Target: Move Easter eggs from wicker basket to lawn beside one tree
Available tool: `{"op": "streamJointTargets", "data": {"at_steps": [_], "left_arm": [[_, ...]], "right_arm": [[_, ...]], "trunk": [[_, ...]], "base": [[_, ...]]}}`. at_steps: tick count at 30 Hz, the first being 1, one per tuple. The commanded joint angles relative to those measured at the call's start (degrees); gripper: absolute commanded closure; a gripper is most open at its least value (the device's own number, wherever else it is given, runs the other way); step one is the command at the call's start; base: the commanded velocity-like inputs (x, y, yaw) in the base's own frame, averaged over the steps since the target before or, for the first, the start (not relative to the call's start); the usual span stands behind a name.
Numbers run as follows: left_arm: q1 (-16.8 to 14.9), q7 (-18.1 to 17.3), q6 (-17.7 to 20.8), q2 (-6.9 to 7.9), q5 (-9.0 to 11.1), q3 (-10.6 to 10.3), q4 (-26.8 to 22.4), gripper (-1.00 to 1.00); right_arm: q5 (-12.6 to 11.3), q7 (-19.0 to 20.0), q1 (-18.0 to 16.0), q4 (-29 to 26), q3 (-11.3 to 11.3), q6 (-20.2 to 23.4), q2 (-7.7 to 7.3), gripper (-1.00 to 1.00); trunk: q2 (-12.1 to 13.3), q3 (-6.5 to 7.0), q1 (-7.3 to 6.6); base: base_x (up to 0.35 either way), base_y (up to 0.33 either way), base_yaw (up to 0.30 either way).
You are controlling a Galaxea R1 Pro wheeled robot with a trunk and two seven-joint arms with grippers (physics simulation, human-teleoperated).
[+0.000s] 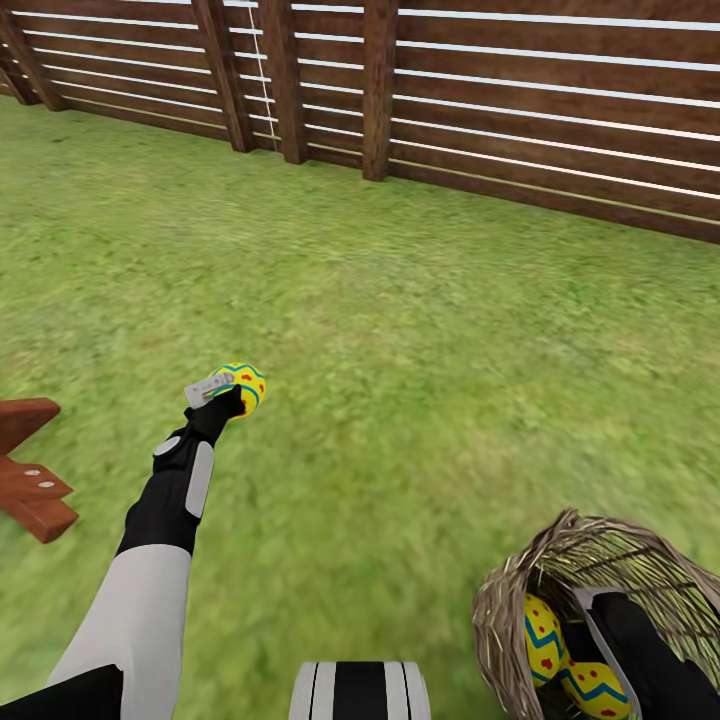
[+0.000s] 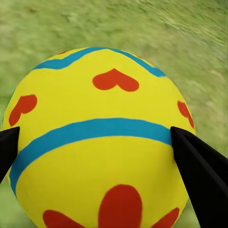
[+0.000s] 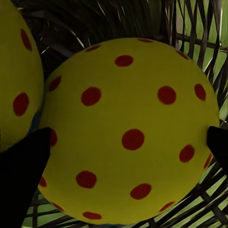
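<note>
Nearest, down by the robot's right side, the wicker basket (image 1: 600, 610) leans on the lawn (image 1: 430, 350) with two eggs in it. The right hand (image 3: 124, 156) reaches inside, its fingers spread to either side of the dotted egg (image 3: 128, 128). Whether they are pressing on it, I cannot tell; it looks like a grasp being set up so this egg can be lifted out. The zigzag egg (image 1: 543, 640) lies just beside the dotted one, touching or nearly so.

Further out on the left, the left hand (image 1: 228, 392) is closed around the third egg (image 1: 243, 383), one finger (image 2: 199, 171) on each flank, and holds it above the grass, clear of the basket, ready to carry, I would guess.

At the left edge, part of a reddish wooden frame (image 1: 30, 470) stands on the turf. Beyond it lies flat green grass, ending at a brown slatted fence (image 1: 500, 110). No tree is in sight, so a spot for the eggs is not yet picked.
</note>
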Motion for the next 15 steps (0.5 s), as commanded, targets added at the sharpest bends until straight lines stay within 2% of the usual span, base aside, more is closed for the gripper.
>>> {"op": "streamJointTargets", "data": {"at_steps": [1,15], "left_arm": [[0.0,-0.3,0.4,-0.07,0.5,0.2,-0.1,1.00],[0.0,-0.3,0.5,-0.08,0.4,0.2,0.8,1.00]], "right_arm": [[0.4,0.1,0.0,0.3,0.0,0.2,0.00,1.00],[0.4,0.0,0.0,0.4,0.0,0.2,0.17,1.00]], "trunk": [[0.0,-0.05,0.00],[0.0,-0.05,0.00]], "base": [[0.000,0.000,0.000],[0.000,0.000,0.000]]}}
